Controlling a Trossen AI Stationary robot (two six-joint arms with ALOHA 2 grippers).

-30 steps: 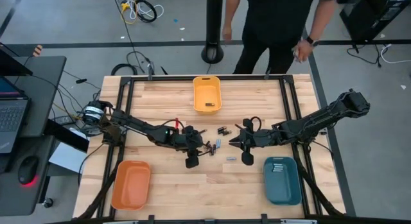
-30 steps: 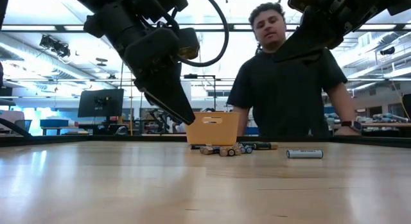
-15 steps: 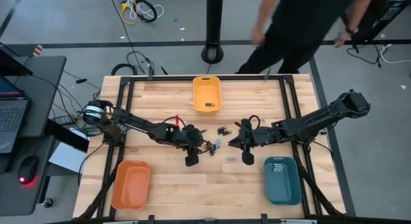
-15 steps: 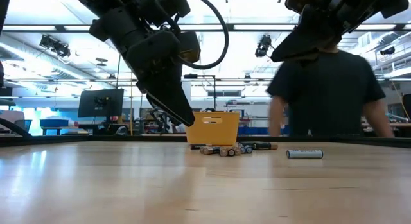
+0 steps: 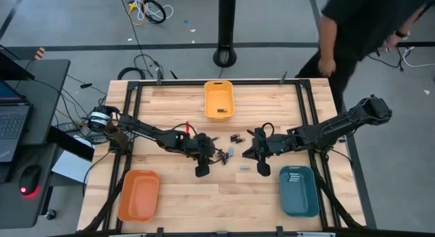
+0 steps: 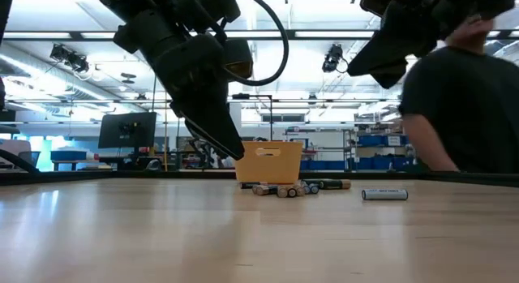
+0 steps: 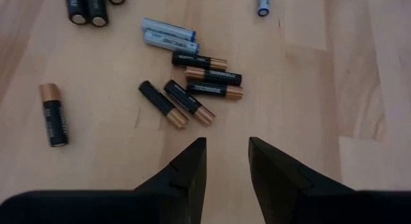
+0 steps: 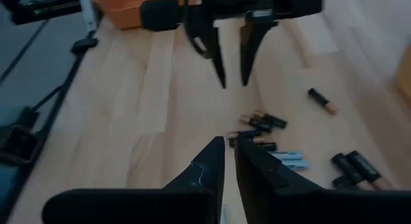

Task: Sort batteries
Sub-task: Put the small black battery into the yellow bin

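Several batteries lie loose on the wooden table's middle: a cluster of black-and-copper ones [image 7: 196, 89], two pale silvery-blue ones [image 7: 168, 34] beside them, one black one alone [image 7: 54, 113], and a single pale one [image 6: 384, 194] nearer the right. My left gripper [image 7: 226, 144] hangs open above the table just left of the cluster [image 5: 224, 154], slanting down at it, with nothing between its fingers. My right gripper [image 8: 229, 144] hovers to the cluster's right, slanting down, its fingers a narrow slit apart and empty; its tips [image 5: 253, 152] face the left gripper [image 5: 207, 155].
A yellow bin [image 5: 219, 100] stands at the far edge with a dark battery in it. An orange bin [image 5: 138, 195] is near left, a teal bin [image 5: 298, 190] near right. A person [image 5: 367, 26] stands beyond the far right corner. Bare wood lies along the near edge.
The person behind the table's far edge has walked toward the right. Both grippers have stayed where they were above the batteries, and no battery has moved.
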